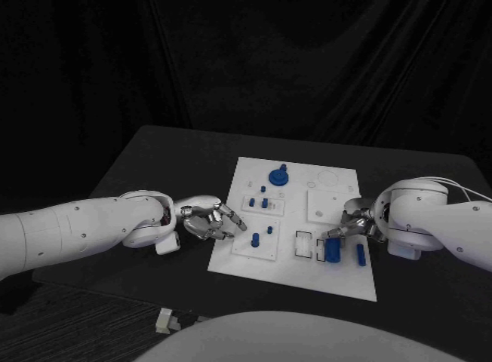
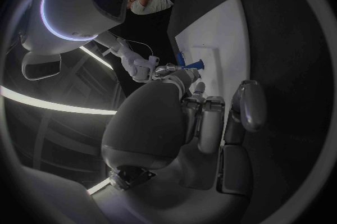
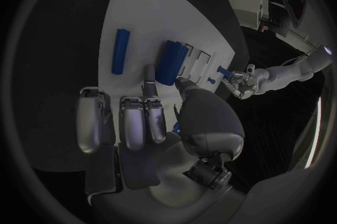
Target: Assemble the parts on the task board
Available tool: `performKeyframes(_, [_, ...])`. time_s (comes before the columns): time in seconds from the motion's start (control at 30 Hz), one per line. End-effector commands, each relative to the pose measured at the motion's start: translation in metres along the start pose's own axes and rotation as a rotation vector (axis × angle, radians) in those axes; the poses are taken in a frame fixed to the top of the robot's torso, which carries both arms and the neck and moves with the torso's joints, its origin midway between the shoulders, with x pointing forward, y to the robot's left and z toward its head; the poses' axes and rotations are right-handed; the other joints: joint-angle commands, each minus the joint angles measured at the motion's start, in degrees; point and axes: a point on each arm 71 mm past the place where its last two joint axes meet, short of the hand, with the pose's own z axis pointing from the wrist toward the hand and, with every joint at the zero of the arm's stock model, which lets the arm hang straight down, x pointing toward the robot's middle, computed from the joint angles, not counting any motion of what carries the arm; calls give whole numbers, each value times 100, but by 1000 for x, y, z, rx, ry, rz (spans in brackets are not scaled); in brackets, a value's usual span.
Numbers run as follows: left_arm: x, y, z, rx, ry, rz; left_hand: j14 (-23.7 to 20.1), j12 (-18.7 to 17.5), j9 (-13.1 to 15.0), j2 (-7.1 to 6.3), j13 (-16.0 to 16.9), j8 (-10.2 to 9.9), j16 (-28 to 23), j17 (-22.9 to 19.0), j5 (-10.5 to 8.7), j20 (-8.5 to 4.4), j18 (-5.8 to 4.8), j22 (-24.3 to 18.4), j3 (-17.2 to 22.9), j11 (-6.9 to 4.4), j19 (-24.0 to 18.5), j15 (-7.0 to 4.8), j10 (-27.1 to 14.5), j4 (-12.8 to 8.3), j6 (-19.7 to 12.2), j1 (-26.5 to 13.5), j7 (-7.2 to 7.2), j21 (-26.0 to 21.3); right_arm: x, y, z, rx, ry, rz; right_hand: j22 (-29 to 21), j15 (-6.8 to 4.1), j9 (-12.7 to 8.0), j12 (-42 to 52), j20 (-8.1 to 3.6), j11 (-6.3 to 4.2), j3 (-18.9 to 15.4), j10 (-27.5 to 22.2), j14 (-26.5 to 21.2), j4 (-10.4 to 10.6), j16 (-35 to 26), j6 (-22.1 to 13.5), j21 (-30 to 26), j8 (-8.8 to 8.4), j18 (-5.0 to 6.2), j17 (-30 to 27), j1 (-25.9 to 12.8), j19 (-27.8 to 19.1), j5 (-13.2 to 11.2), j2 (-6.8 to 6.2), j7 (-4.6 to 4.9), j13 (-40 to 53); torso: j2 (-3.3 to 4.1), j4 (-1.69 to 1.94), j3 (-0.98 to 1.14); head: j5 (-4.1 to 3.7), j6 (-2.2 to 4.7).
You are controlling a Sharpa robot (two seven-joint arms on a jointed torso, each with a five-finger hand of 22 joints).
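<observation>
Head view: the board lay mid-table, its long axis running away from the robot. A round blue part stood near its far edge; a block and a rod lay side by side near the right edge, long axes pointing away. The left hand hovered at the board's left edge, fingers curled, holding nothing I could see. The right hand hung just over the block. Bare table ringed the board.

Left wrist view: the left hand's fingers were curled in, empty, by the board's edge.

Right wrist view: the right hand's fingers were curled; whether they pinched anything I could not tell. The rod and block lay apart, parallel.
</observation>
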Motion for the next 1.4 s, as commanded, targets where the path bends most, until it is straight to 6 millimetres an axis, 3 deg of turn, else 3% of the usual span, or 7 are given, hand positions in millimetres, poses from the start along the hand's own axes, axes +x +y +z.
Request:
performKeyframes(0.03, [2, -1, 1, 10, 14, -11, 595, -38, 6, 2, 1076, 32, 15, 1510, 37, 4, 75, 940, 37, 46, -62, 56, 33, 8, 32, -59, 28, -53, 3, -2, 2, 21, 22, -11, 1193, -52, 31, 14, -35, -53, 70, 591, 612, -39, 14, 47, -47, 10, 101, 1510, 69, 231, 246, -1, -15, 1508, -1, 1, -1, 4, 1])
performKeyframes(0.23, [2, 0, 0, 6, 13, -11, 595, -37, 6, 3, 1077, 32, 15, 1510, 39, 5, 74, 942, 38, 49, -58, 58, 35, 12, 33, -65, 32, -49, 5, -1, 3, 18, 24, -4, 1176, -73, 113, 14, -55, -73, 325, 591, 612, -224, 14, 25, -108, 30, 113, 1510, 184, 212, 945, -51, -33, 1508, -3, 0, 0, 8, 1])
performKeyframes(0.33, [2, 0, 0, 4, 14, -12, 595, -37, 6, 3, 1077, 32, 15, 1510, 39, 5, 74, 942, 38, 49, -58, 58, 35, 12, 33, -65, 32, -49, 6, -1, 3, 17, 22, -3, 1166, -76, 145, 14, -61, -76, 410, 591, 612, -341, 14, 2, -141, 32, 120, 1510, 245, 201, 941, -131, -34, 1508, -1, 0, -1, 11, 1])
performKeyframes(0.47, [2, 0, 0, 2, 15, -12, 595, -37, 6, 4, 1078, 32, 15, 1510, 43, 6, 74, 940, 39, 53, -62, 61, 35, 18, 34, -73, 35, -53, 6, -1, 3, 17, 22, -6, 1165, -73, 200, 14, -59, -68, 466, 591, 612, -482, 14, -32, -149, 36, 120, 1510, 278, 204, 635, -253, -25, 1508, -2, 0, 0, 18, 1])
performKeyframes(0.8, [2, 0, 1, 1, 20, -14, 595, -35, 6, 9, 1080, 34, 15, 1510, 51, 10, 74, 940, 43, 59, -62, 66, 37, 27, 38, -85, 42, -53, 6, 1, 3, 16, 11, -14, 1169, -65, 387, 14, -50, -62, 335, 591, 612, -514, 14, -24, -155, 102, 118, 1510, 118, 217, -852, -293, -22, 1508, -2, 0, -1, 17, 1])
performKeyframes(1.03, [2, 0, 1, -2, 22, -15, 595, -39, 7, 16, 1076, 38, 15, 1510, 62, 14, 73, 939, 50, 66, -65, 72, 32, 38, 48, -98, 50, -55, 6, 2, 3, 15, -1, -8, 1174, -82, 512, 14, -63, -85, 357, 591, 612, -748, 14, -2, -147, 165, 115, 1510, 429, 225, -961, -308, -51, 1508, -2, -1, 0, 14, 1])
performKeyframes(1.4, [2, 0, 2, -5, 26, -16, 595, -37, 9, 20, 1078, 43, 15, 1510, 68, 17, 73, 939, 54, 70, -65, 76, 33, 44, 59, -106, 57, -54, 5, -1, 2, 10, -15, 40, 1158, -161, 999, 14, -136, -175, 596, 591, 612, -1015, 14, -46, -220, 400, 127, 1510, 686, 206, 844, -302, -151, 1508, -1, -1, 1, 11, 1])
